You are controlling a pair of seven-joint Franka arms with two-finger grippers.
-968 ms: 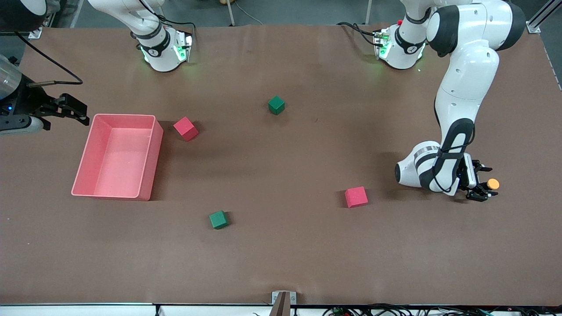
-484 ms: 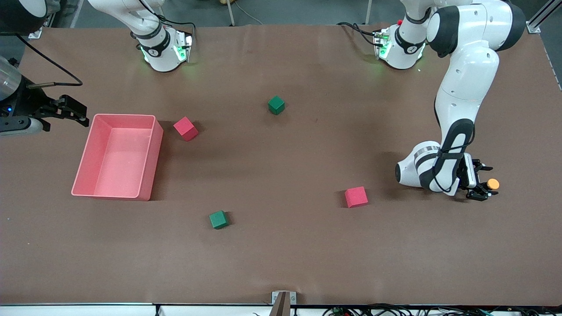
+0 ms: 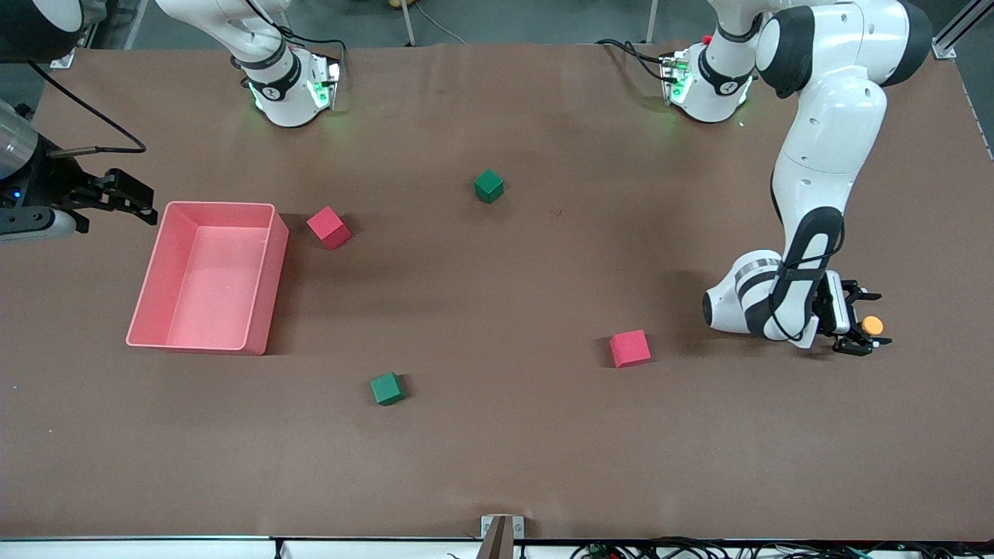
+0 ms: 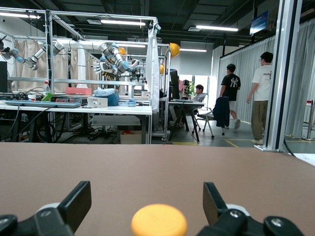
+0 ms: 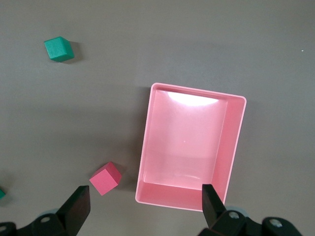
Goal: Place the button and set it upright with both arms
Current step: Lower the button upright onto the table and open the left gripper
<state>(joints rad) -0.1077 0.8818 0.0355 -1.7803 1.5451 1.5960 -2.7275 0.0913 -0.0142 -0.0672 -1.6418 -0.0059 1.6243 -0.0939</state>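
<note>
Writing: none readable on the things on the tabletop.
Right gripper (image 3: 116,198): waits in the air at the tabletop's edge at the right arm's end, just beside the bin; fingers (image 5: 78,205) spread apart, holding nothing; unchanged from the earlier frames.
Bin (image 3: 256,272): pink, open, near the tabletop's edge at the right arm's end; nothing shows inside it.
Red cube A (image 3: 328,227): just beside the bin's corner that lies toward the bases.
Green cube A (image 3: 386,388): nearer to the front camera than the bin, toward the tabletop's middle.
Green cube B (image 3: 488,185): mid-tabletop, toward the bases.
Red cube B (image 3: 630,348): between green cube A and the left gripper.
Left gripper (image 3: 868,321): low at the tabletop near the edge at the left arm's end; fingers (image 4: 78,199) wide apart on either side of the button, no contact visible; it has shifted slightly toward that edge since a second ago.
Button (image 3: 873,324): orange cap between the open fingers; body hidden, so upright or tipped cannot be told.
</note>
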